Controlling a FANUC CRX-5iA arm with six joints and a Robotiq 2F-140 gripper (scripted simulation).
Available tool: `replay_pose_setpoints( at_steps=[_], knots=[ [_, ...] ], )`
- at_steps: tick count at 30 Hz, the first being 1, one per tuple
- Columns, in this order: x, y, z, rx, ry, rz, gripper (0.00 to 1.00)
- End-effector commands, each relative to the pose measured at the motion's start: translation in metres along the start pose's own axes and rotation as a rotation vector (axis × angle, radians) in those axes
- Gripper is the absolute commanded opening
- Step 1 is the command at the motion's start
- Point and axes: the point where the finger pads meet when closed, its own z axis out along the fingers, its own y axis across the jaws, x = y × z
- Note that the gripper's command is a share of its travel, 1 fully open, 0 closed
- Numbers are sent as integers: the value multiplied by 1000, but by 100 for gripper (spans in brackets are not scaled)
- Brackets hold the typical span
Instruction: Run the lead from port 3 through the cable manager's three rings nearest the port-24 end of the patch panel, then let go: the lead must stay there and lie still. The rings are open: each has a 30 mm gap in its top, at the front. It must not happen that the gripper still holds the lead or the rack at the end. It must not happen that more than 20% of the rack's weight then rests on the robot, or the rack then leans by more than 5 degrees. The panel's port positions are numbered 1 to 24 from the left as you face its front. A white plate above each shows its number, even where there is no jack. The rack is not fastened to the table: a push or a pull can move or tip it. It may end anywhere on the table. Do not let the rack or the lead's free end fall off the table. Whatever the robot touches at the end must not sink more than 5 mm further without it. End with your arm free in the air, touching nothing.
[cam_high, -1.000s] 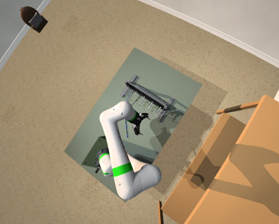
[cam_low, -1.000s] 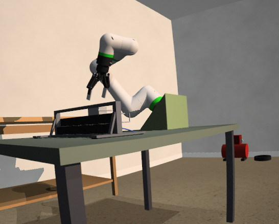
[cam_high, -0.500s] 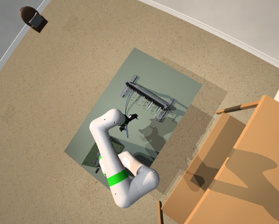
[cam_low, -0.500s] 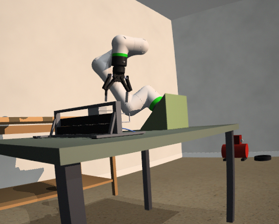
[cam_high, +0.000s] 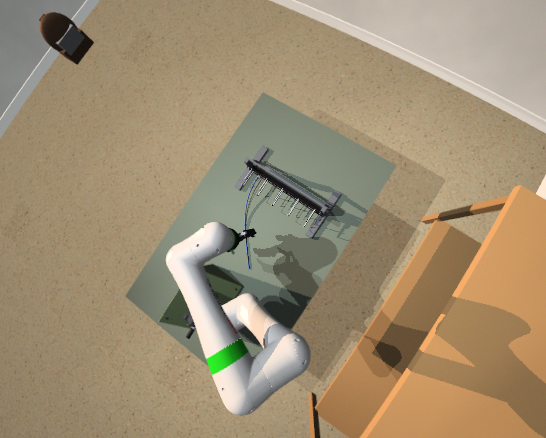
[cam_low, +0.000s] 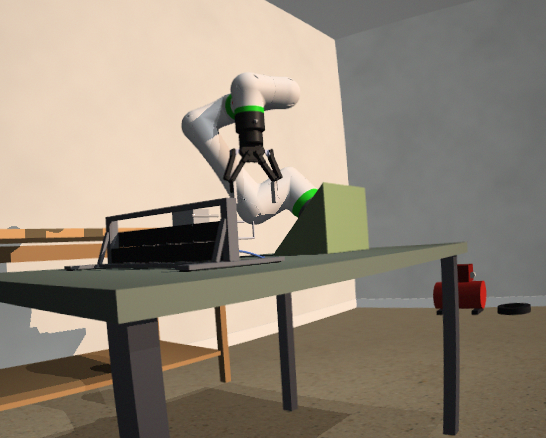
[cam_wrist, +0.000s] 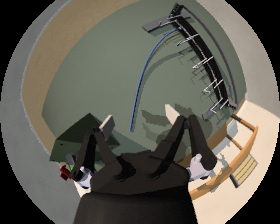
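Blue lead (cam_high: 245, 210) (cam_low: 251, 254) (cam_wrist: 137, 92). Top: it curves over the desk (cam_high: 260, 115) (cam_low: 300, 274) (cam_wrist: 100, 75) from the rack (cam_high: 287, 186) (cam_low: 231, 230) (cam_wrist: 154, 26). Exterior: pincer (cam_high: 250, 233) (cam_low: 253, 194) (cam_wrist: 139, 115) wide, empty, above the desk. Wrist: best align the fingers across the free end before descending, keeping slack.

Speckled tan floor (cam_high: 125, 150) (cam_low: 400, 370), cream wall (cam_low: 125, 100), grey wall (cam_low: 440, 150), orange wooden bench (cam_high: 500, 280) (cam_low: 190, 346).
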Motion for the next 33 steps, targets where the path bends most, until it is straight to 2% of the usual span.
replay_pose_setpoints(
  at_steps=[1,33],
  knots=[
    [0,0,-1,-1,1,-1,0],
    [0,-2,-1,-2,1,30,0]
  ],
)
